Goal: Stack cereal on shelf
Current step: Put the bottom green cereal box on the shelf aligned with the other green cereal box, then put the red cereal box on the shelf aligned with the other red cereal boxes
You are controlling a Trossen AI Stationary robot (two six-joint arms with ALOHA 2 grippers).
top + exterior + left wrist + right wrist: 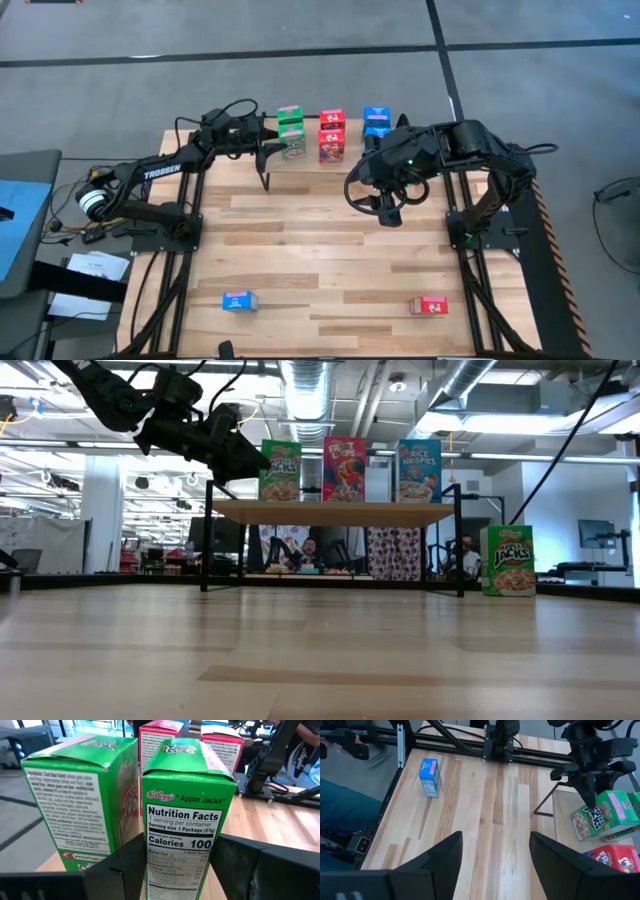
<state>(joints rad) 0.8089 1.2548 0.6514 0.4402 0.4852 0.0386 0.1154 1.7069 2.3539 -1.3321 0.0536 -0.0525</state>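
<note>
My left fingers [120, 870] are at the shelf's [330, 510] left end. They sit one on each broad face of the green Apple Jacks box [187, 815] and look closed on it, at a middling width. The box lies dead ahead between them. It stands upright on the shelf board with its long axis vertical, and the nutrition panel faces my wrist cam. So the next move, I'd judge, turns on letting go straight and backing out w/o tipping it. A second green box [80, 795] stands just beside it (close enough to knock on the way out).

Further along the shelf stand the red boxes [332, 133], then the blue boxes [377, 122], two of each colour by the high view.

My right fingers [440, 860] are spread wide and hold nothing. They hover over the table [330, 260] just in front of the shelf's right half.

Three boxes are not yet up:
- A blue box [239, 301] lies on the table near the front edge, left side, so nearer my left arm.
- A red box [430, 306] lies near the front edge on the right, nearer my right arm.
- A third green box [510, 560] stands upright on the table just beside the shelf's right legs. It is seen only in the low view, and is probably nearest my right arm.
</note>
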